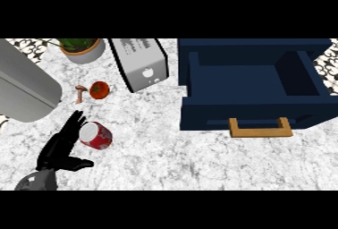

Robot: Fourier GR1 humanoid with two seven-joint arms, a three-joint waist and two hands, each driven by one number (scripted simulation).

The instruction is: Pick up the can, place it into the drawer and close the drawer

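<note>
1. The can [98, 135] is red with a pale end face turned upward. It stands upright on the marbled worktop [198, 161], in the near left part of the scene. Faint pale marks run over its red wall, but no brand or word can be read.
2. The left hand [58, 151] comes in from the near left corner. Its fingers [71, 125] are straight and close together, pointing away, and lie along the can's left side, touching it or just beside it; I cannot tell which. The thumb [80, 164] sticks out to the right, nearer than the can, and is not curled round it.
3. The drawer [254, 112] is dark blue and stands pulled open at the far right, well apart from the can. A tan wooden handle [260, 129] sits on its near front.
4. A silver appliance [140, 62] stands far of the can. It carries a small pale emblem on its side and rows of pale marks near its far end; neither is legible.
5. A tomato [99, 90] and a small brown mushroom [80, 93] sit side by side between the appliance and the can.
6. A potted plant [83, 48] stands at the far left, and a large grey rounded object [23, 89] fills the left edge.
</note>
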